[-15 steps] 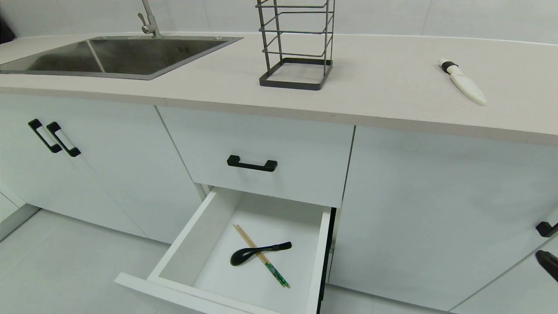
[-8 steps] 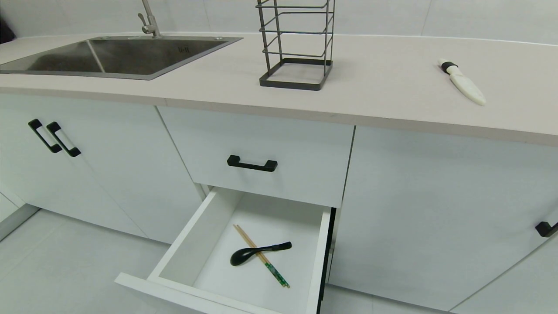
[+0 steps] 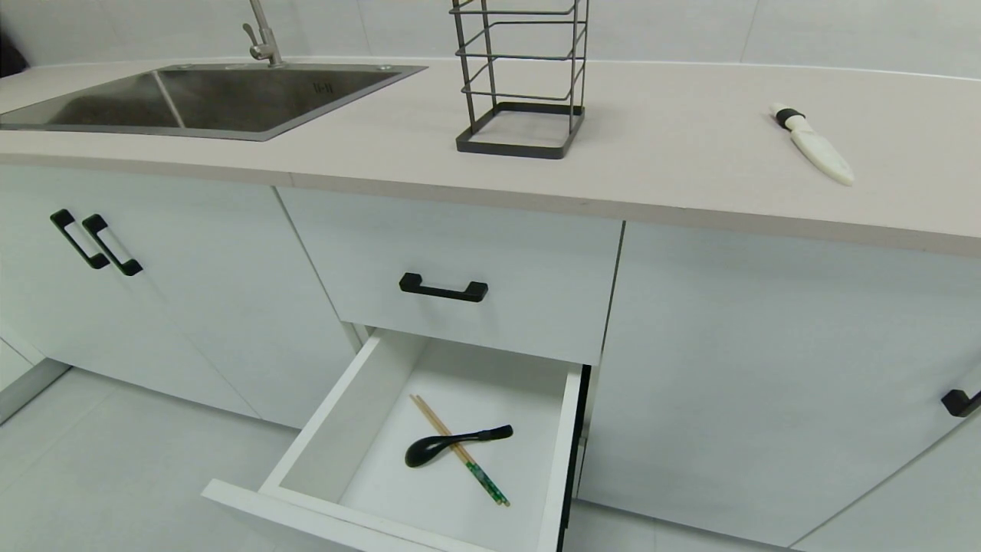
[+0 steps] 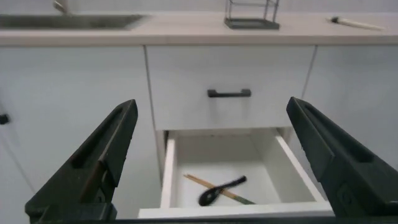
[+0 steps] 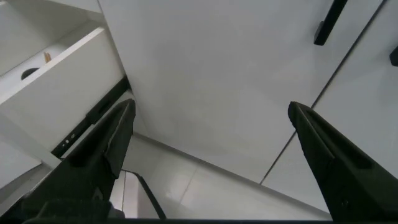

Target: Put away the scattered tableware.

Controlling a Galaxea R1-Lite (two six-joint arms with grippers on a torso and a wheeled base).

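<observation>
A: What's changed?

B: Little. A second ago a dark bit of the right arm showed at the head view's lower right edge. It has since pulled out of sight, and nothing else has shifted.

A: And the fingers?

B: The left fingers (image 4: 99,162) are spread wide and hold nothing, facing the open drawer (image 3: 306,452). The right fingers (image 5: 93,162) are just as wide apart and empty, low down by the door (image 5: 236,93) beside the drawer.

A: The tableware?

B: The spoon (image 3: 448,443) lies across the chopsticks (image 3: 429,414) on the drawer floor, touching them. The knife (image 3: 814,144), which looks sheathed, lies on the tabletop (image 3: 690,153), well apart from the rack (image 3: 521,77).

A: Meaning?

B: I'd judge two pieces stowed and the knife left. The right arm is on its side, but must rise to reach it.
</observation>
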